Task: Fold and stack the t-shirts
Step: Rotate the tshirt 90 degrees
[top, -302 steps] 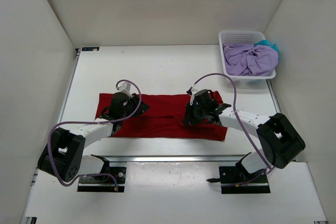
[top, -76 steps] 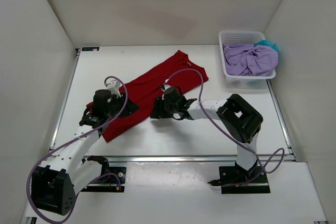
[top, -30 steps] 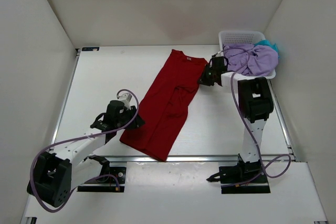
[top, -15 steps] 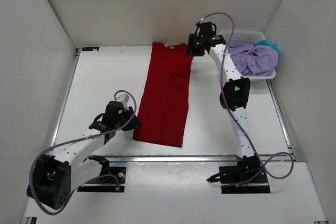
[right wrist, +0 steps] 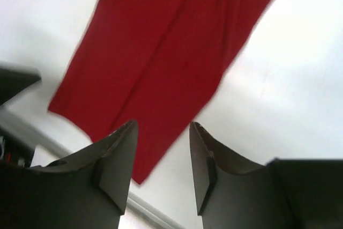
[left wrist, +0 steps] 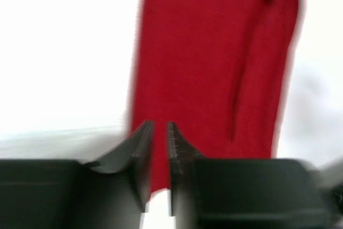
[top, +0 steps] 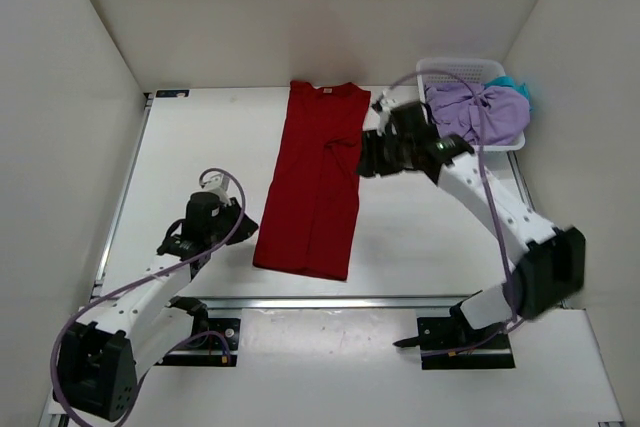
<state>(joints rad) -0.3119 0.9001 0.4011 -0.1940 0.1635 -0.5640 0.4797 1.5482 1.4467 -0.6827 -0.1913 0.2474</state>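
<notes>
The red t-shirt (top: 315, 177) lies flat as a long folded strip, collar at the far end and hem near the front rail. My left gripper (top: 243, 223) hovers just left of the hem's near corner. In the left wrist view its jaws (left wrist: 159, 127) stand a narrow gap apart, holding nothing, with the red t-shirt (left wrist: 214, 52) ahead. My right gripper (top: 366, 161) hangs over the shirt's right edge. It is open and empty (right wrist: 163, 124) above the red t-shirt (right wrist: 161, 52). A lavender t-shirt (top: 478, 113) and a teal t-shirt (top: 516, 84) sit bunched in the basket.
The white mesh basket (top: 447, 69) stands at the back right corner. White walls close in the table on three sides. A metal rail (top: 330, 300) runs along the front edge, and both arm bases sit below it.
The right arm pulled back from the shirt's far collar end to its mid right edge, jaws wider. The left gripper drew away left from the hem and narrowed. The shirt stayed put.
</notes>
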